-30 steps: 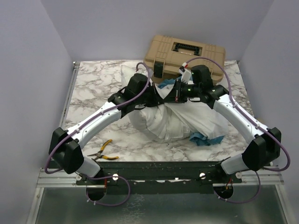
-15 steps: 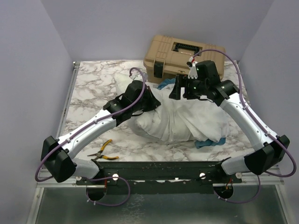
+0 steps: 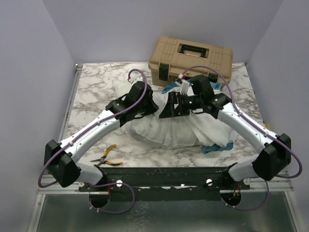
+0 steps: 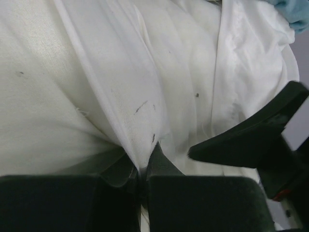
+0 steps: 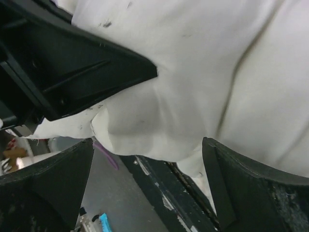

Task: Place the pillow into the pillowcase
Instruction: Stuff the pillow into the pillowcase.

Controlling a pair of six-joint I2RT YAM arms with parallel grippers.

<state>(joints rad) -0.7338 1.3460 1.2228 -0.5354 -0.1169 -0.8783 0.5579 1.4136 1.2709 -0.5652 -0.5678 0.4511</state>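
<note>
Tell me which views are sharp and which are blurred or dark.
Top view: evenly lit and sharp, no strong glare on the table. Left wrist view: white cloth sharp, left tool dark, blurred. Right wrist view: right tool dark, cloth slightly soft.

pillow [image 3: 166, 131] on table [image 3: 96, 92] centre, toolbox [image 3: 193, 55] behind it, pliers [image 3: 107, 157] front-left

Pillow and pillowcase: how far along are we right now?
Done: partly at best; the pillow is a white bundle, the pillowcase showing blue frill at its near right. In hand: the left hand is shut on a thin white fold, apparently the case; the right hand is open, empty. Left: drawing the case fully over; how much is covered I cannot tell.
</note>
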